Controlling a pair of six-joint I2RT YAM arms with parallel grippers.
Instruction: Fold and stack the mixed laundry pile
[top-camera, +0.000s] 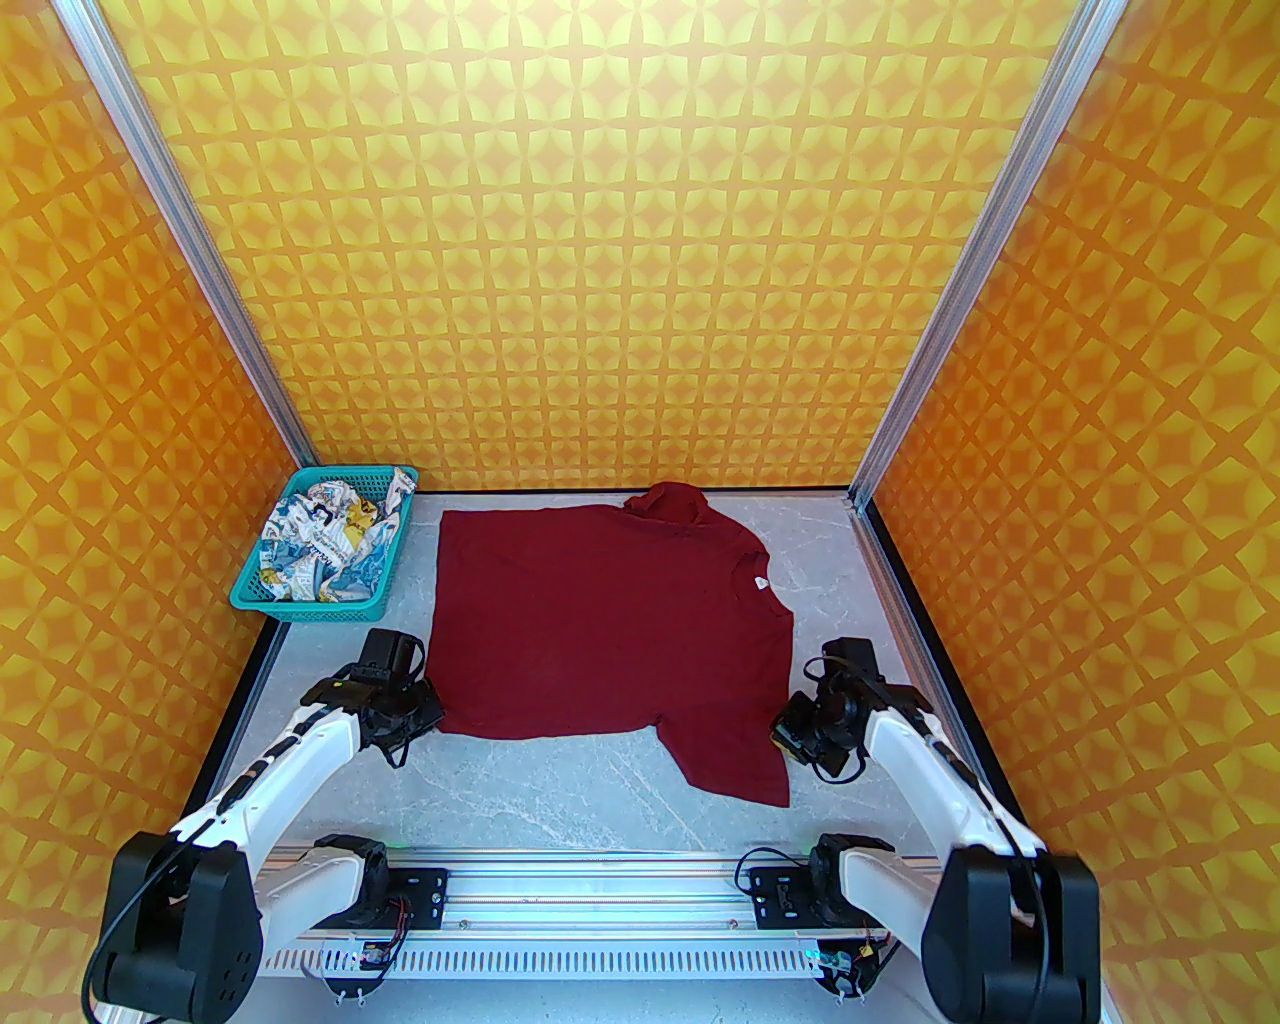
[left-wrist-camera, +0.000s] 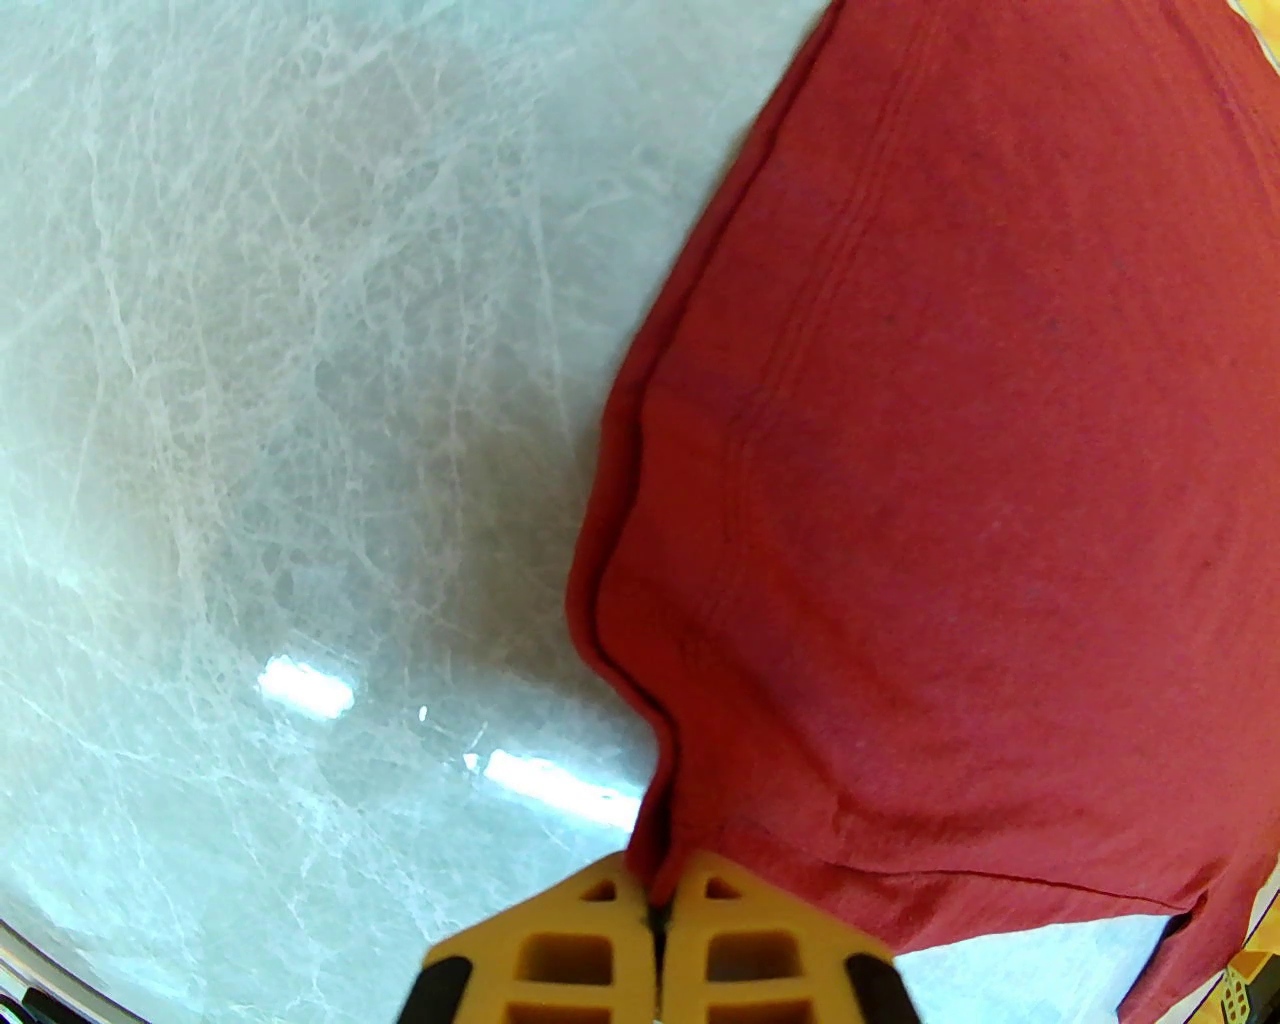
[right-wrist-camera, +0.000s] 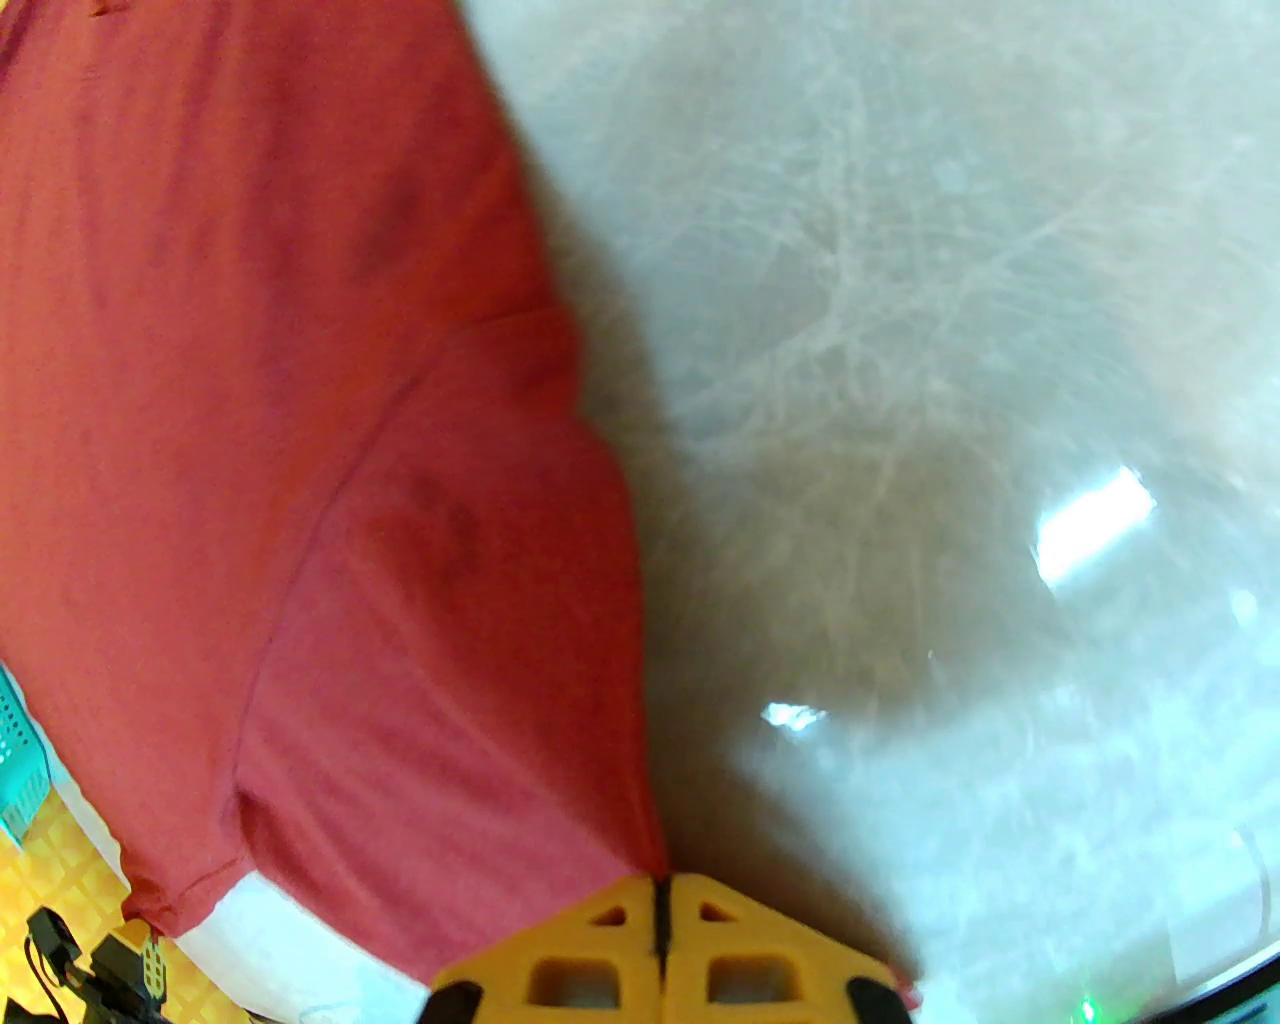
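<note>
The dark red T-shirt (top-camera: 600, 620) lies spread flat on the marbled table (top-camera: 560, 800), with its collar toward the far right and one sleeve reaching toward the near edge. The left gripper (left-wrist-camera: 655, 895) is at the shirt's near-left corner, its yellow fingers pressed together with the hem pinched between them. The right gripper (right-wrist-camera: 660, 890) is at the shirt's right edge by the near sleeve, fingers likewise together. That wrist view is blurred, but the cloth edge seems caught between the tips. The white printed garment (top-camera: 325, 545) lies crumpled in the teal basket (top-camera: 300, 608), near the shirt's far-left corner.
</note>
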